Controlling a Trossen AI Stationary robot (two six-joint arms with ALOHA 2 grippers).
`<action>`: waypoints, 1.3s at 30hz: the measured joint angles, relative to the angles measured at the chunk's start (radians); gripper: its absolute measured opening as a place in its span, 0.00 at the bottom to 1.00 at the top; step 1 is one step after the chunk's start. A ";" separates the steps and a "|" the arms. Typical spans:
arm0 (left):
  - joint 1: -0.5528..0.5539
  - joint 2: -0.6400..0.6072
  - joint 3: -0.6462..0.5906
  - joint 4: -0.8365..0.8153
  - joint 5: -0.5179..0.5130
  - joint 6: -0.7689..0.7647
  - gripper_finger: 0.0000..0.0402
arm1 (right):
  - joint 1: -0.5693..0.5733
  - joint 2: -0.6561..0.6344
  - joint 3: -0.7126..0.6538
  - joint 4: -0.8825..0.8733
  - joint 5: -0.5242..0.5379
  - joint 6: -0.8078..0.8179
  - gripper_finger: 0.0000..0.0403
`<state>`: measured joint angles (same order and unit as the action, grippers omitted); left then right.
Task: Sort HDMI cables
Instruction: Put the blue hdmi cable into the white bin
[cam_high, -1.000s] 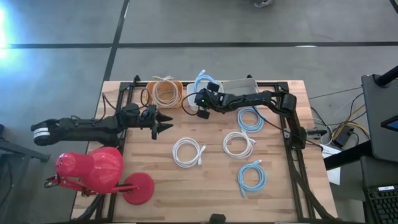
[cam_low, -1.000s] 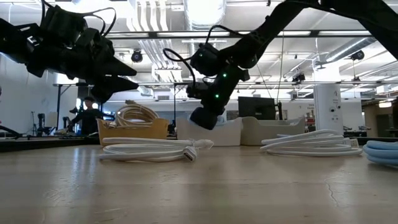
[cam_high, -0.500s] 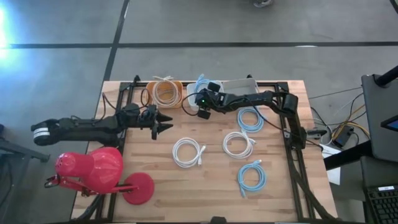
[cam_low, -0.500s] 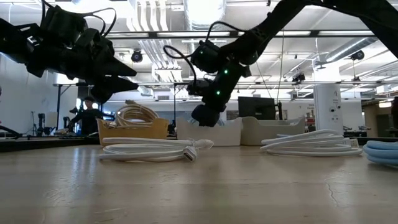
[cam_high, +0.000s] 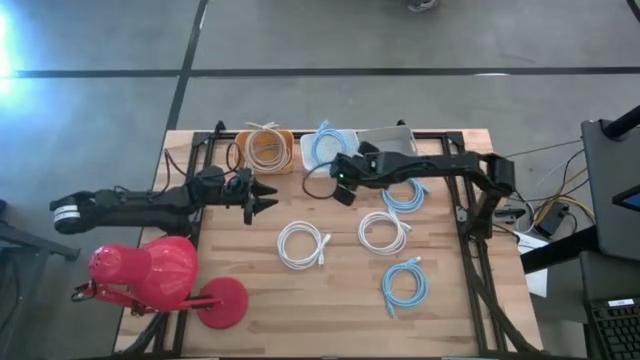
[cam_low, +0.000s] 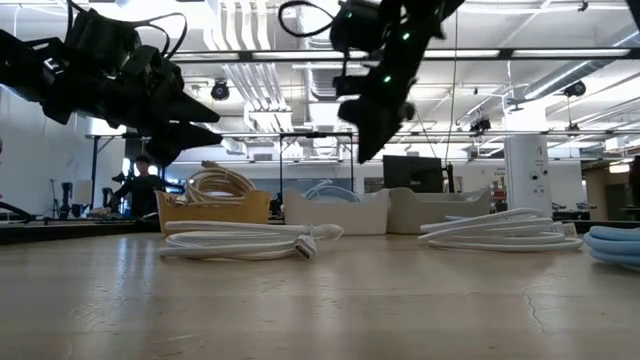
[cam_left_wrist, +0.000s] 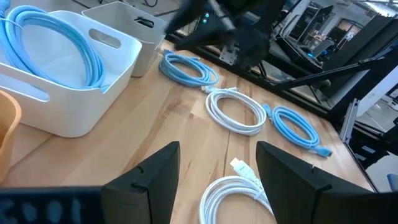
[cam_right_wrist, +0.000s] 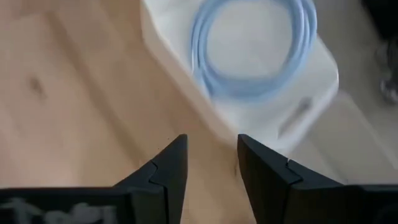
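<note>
Inside, a round light-blue cable coil (cam_right_wrist: 252, 46) lies flat.

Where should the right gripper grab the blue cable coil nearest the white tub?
On the light blue coil, take the bundled strands on the rim facing the right gripper, coming straight down with one finger inside the ring. It lies flat and its centre is open.

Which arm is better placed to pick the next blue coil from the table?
Right, probably. Its open, empty end effector hangs just beside the blue coil near the white tub. The left end effector waits at the table's left side, farther from it.
</note>
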<state>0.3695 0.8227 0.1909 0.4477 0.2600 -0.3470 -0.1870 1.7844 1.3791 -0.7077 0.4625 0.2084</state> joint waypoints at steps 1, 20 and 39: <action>0.000 0.000 0.000 0.000 0.000 -0.003 0.53 | 0.012 -0.016 -0.008 -0.040 0.000 0.029 0.33; -0.001 0.000 0.000 -0.005 -0.032 -0.017 0.53 | 0.059 -0.285 -0.516 0.029 -0.222 0.484 0.30; -0.001 0.000 0.000 0.000 -0.077 -0.028 0.53 | -0.047 -0.289 -0.603 0.161 -0.153 0.488 0.33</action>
<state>0.3683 0.8223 0.1909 0.4479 0.1833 -0.3752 -0.2341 1.4952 0.7757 -0.5467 0.3092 0.6967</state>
